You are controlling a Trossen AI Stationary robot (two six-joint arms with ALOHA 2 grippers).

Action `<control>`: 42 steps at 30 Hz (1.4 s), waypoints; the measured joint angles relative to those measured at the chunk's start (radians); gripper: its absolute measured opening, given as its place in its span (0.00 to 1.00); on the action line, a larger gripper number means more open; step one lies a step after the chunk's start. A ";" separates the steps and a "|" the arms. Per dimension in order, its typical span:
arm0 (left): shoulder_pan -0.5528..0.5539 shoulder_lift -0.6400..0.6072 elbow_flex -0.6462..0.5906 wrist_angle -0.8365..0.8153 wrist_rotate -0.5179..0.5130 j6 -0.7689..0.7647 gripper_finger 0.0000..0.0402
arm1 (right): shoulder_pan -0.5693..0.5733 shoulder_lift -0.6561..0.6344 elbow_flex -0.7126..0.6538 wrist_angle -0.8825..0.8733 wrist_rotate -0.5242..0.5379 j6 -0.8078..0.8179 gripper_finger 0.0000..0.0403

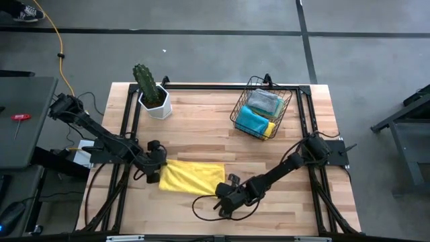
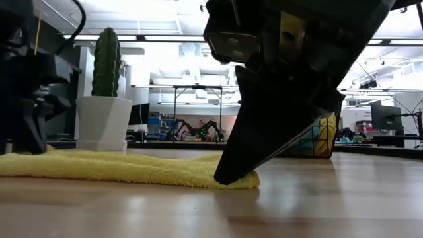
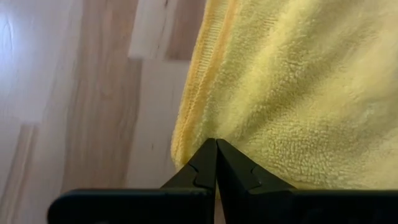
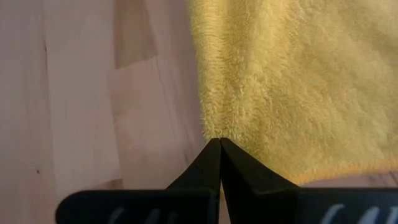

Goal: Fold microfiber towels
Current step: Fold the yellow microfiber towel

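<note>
A yellow microfiber towel (image 1: 191, 177) lies flat on the wooden table near its front edge, seemingly folded into a strip; it also shows in the low view (image 2: 119, 168). My left gripper (image 1: 156, 176) is shut at the towel's left edge. My right gripper (image 1: 225, 195) is shut at the towel's near right corner. More towels, teal (image 1: 252, 119), grey (image 1: 264, 101) and yellow (image 1: 270, 129), lie in the black wire basket (image 1: 236, 114) at the back right. My left gripper sets its shut fingertips (image 3: 208, 163) on the towel's hemmed left edge (image 3: 186, 134), slanting down from the table's left. No cloth shows between the fingers; the towel lies flat on the table. My right gripper rests its shut fingertips (image 2: 231, 173) on the towel's right edge (image 4: 208, 124) close to the near corner, slanting down from the table's right. No cloth shows between the fingers, and that end lies on the table.
A cactus in a white pot (image 1: 153, 97) stands at the back left, behind the towel's left end. A black frame (image 1: 201, 87) runs along the table's far and side edges. Bare wood lies between the towel and the basket.
</note>
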 joint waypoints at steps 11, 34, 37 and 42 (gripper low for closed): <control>-0.005 -0.001 0.134 -0.088 0.003 0.051 0.00 | -0.005 -0.068 -0.004 -0.008 0.118 -0.097 0.00; -0.345 0.190 0.139 0.069 -0.043 -0.192 0.00 | -0.007 -0.134 -0.002 0.010 0.528 -0.208 0.00; -0.358 0.251 0.139 0.127 0.028 -0.211 0.00 | -0.007 -0.134 -0.002 0.009 0.546 -0.213 0.00; -0.387 0.287 0.141 0.198 0.112 -0.223 0.00 | -0.008 -0.134 -0.001 0.009 0.550 -0.216 0.00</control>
